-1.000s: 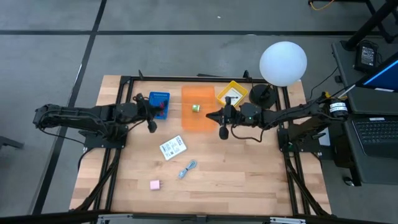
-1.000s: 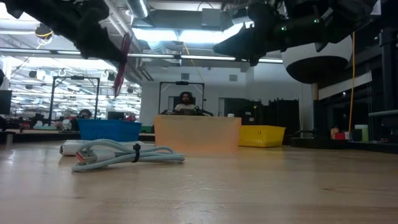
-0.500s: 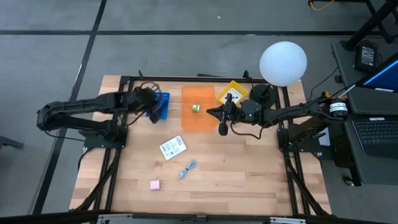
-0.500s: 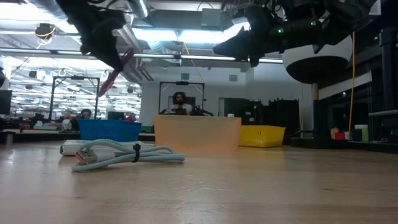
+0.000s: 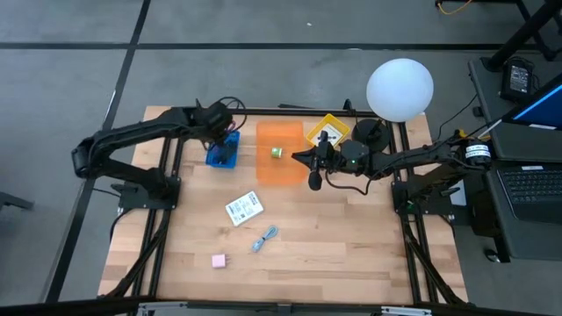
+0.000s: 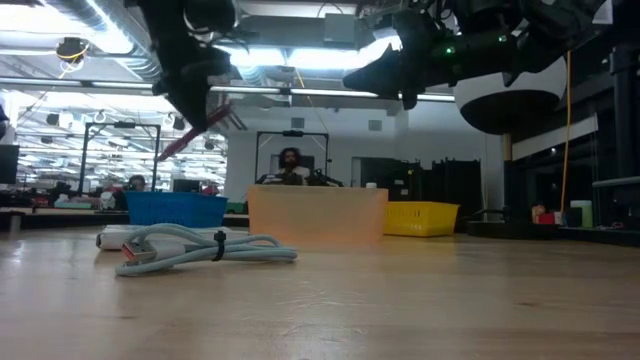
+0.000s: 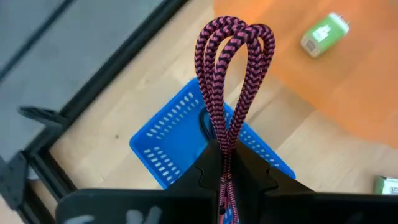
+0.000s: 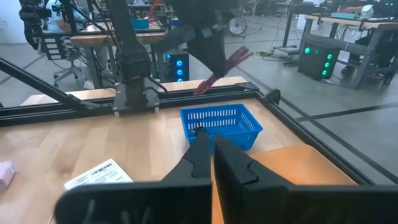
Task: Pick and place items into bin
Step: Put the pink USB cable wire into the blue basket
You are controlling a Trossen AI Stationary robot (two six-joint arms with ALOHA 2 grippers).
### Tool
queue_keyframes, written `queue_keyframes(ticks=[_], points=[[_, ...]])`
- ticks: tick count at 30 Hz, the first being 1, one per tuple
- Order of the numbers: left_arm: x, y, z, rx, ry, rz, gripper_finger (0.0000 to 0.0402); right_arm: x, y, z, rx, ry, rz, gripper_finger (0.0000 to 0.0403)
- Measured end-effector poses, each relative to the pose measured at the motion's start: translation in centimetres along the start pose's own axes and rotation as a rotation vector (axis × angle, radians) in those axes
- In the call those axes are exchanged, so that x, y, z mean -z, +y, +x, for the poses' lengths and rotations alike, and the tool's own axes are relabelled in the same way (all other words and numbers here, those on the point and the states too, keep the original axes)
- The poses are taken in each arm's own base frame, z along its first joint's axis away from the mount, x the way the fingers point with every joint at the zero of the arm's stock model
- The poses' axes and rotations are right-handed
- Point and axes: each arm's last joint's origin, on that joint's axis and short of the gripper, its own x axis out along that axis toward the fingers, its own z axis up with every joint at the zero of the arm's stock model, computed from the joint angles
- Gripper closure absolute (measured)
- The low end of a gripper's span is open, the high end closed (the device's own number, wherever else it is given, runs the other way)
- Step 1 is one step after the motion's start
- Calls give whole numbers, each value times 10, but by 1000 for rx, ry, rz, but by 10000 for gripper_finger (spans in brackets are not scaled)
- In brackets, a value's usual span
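Observation:
My left gripper [image 5: 221, 136] hovers over the blue bin [image 5: 223, 154], shut on the dark-red braided cord [image 7: 233, 56]; the low view shows that cord [image 6: 192, 135] slanting down from the gripper [image 6: 205, 100]. A black cord [image 7: 205, 121] lies inside the blue bin. My right gripper [image 5: 313, 171] is shut and touches nothing, in the air beside the orange bin [image 5: 279, 171], which contains the greenish cube [image 5: 277, 152]. A white printed packet [image 5: 243, 208], the light-blue piece [image 5: 265, 238] and the pink cube [image 5: 218, 261] lie flat on the table. My left gripper pinches the dark-red cord between its two fingers, on the bundled strands [image 7: 225, 137] just behind the looped end. Several strands lie together in the hold. The loops [image 7: 235, 37] stick out past the fingertips, lifted clear above the blue bin.
A yellow bin [image 5: 327, 132] stands right of the orange one, with the white globe lamp [image 5: 399, 89] on its dark base at the far right corner. The black table frame [image 5: 263, 111] runs along the far edge. People sit in the room beyond [image 6: 290, 165].
My left gripper has moved toward the table's far edge, from beside the blue bin to over it, and has turned. The dark-red cord, which hung straight down a second ago, now slants.

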Motion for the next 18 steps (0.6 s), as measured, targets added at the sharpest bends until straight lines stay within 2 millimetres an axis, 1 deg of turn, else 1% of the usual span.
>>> queue_keyframes(ticks=[8, 18], points=[[-3, 10, 22, -15, 95, -42, 389, 1, 0, 0, 0, 12, -4, 401], [-6, 7, 40, -27, 156, -36, 389, 3, 0, 0, 0, 26, -9, 401]])
